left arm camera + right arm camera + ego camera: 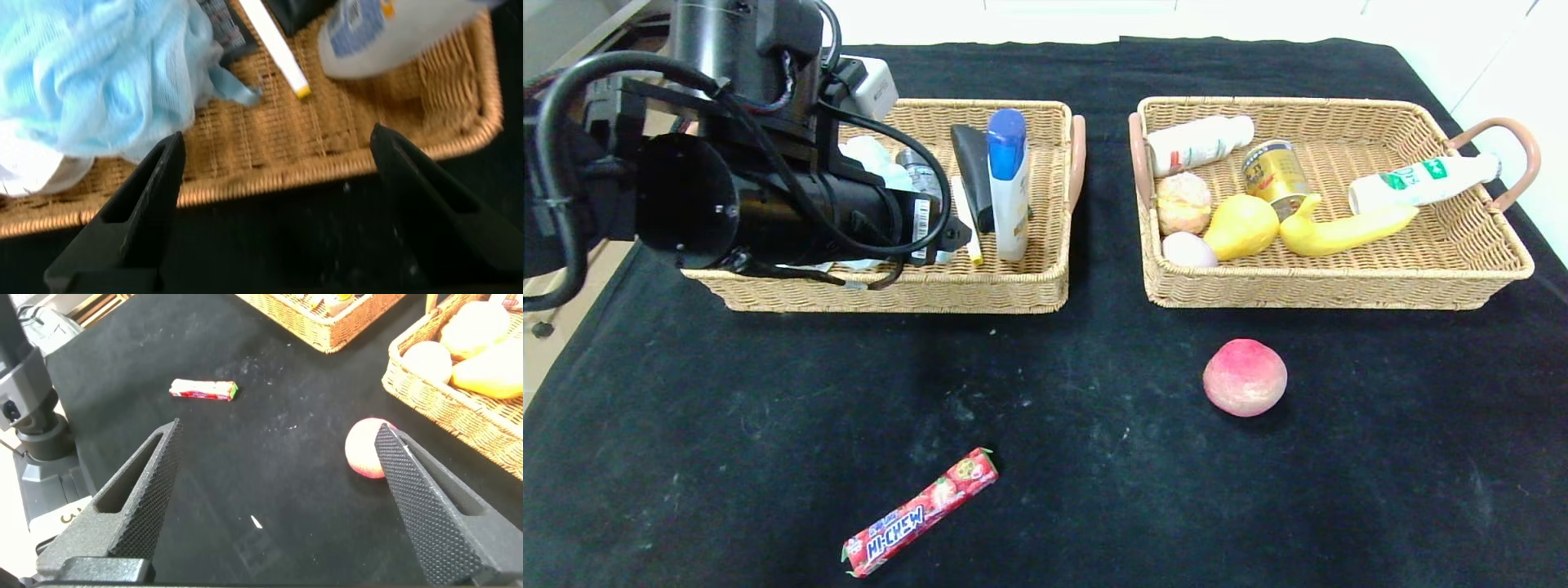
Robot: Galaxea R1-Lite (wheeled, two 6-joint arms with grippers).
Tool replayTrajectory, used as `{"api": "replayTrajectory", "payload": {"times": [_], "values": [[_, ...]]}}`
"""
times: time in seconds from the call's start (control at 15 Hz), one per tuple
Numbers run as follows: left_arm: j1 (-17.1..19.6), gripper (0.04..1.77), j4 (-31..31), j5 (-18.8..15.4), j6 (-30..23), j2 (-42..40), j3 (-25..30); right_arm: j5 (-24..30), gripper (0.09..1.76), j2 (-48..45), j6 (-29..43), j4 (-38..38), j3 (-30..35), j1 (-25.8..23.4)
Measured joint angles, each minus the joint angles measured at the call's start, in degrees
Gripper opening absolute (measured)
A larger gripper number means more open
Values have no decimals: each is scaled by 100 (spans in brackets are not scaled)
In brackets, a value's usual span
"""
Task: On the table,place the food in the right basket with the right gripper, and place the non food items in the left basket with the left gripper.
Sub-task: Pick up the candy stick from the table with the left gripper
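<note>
A pink-red peach lies on the black cloth in front of the right basket. A red Hi-Chew candy stick lies near the table's front edge. My left arm reaches over the left basket. In its wrist view the left gripper is open and empty above the basket's front rim, beside a light-blue mesh puff. My right gripper is out of the head view. It hangs open above the cloth, with the peach by one finger and the candy stick farther off.
The left basket holds a blue-capped white bottle, a black item and a white pen. The right basket holds two white bottles, a gold can, an orange, a yellow pear, a banana and an egg.
</note>
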Motion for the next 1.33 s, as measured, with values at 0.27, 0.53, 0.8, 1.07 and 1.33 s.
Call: {"api": "replayTrajectory", "payload": {"times": [0.27, 0.53, 0.8, 1.07, 1.33], "values": [[-411, 167, 607, -68, 12, -564, 623, -9, 171, 51, -5, 7, 26, 9], [-883, 169, 761, -57, 9, -890, 1329, -11, 171, 72, -17, 7, 30, 9], [-1285, 170, 772, -46, 59, -969, 1781, -17, 171, 107, -17, 7, 52, 9], [-1499, 170, 780, -37, 127, -967, 2205, -17, 171, 129, -20, 7, 59, 9], [-1588, 170, 789, -9, 152, -969, 2550, -20, 171, 160, -28, 13, 72, 9]]}}
